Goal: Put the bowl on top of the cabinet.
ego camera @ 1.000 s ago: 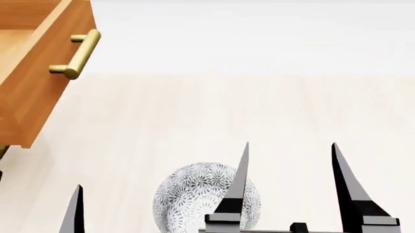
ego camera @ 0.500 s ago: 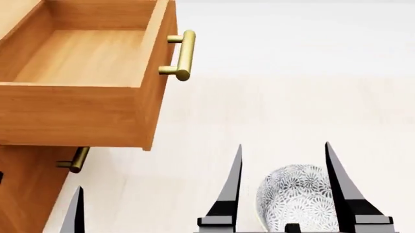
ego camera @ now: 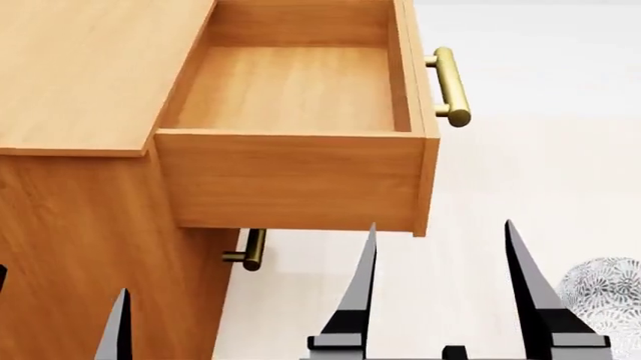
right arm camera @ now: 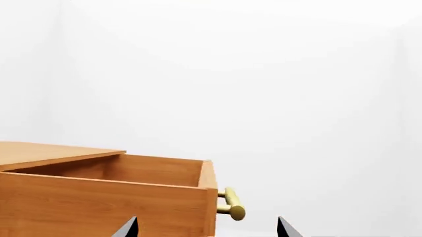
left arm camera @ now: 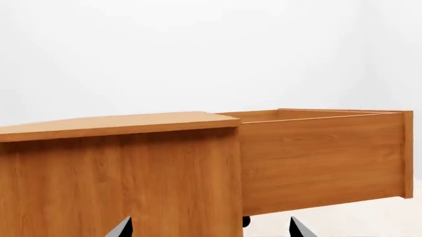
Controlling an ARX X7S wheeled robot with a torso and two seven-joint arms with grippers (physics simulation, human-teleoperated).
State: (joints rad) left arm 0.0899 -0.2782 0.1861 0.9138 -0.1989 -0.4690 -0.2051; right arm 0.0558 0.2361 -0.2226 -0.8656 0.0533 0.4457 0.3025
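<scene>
The bowl [ego camera: 608, 291], white with a dense black floral pattern, rests on the pale floor at the head view's lower right edge, partly cut off. My right gripper [ego camera: 440, 289] is open and empty, its two dark fingers pointing forward just left of the bowl. The cabinet [ego camera: 80, 82] fills the left, its flat top bare, with its top drawer [ego camera: 290, 97] pulled out and empty. My left gripper [left arm camera: 207, 229] is open, facing the cabinet's side. The right wrist view has the right gripper [right arm camera: 205, 228] open before the drawer's side.
The drawer's brass handle [ego camera: 451, 86] sticks out to the right above the floor. A lower brass handle [ego camera: 251, 251] shows under the open drawer. The pale floor [ego camera: 541, 172] stretches away to the right of the cabinet.
The head view has swung left. In the picture, the cabinet and open drawer shifted from the left edge to the centre, and the bowl from between the right fingers to the right edge.
</scene>
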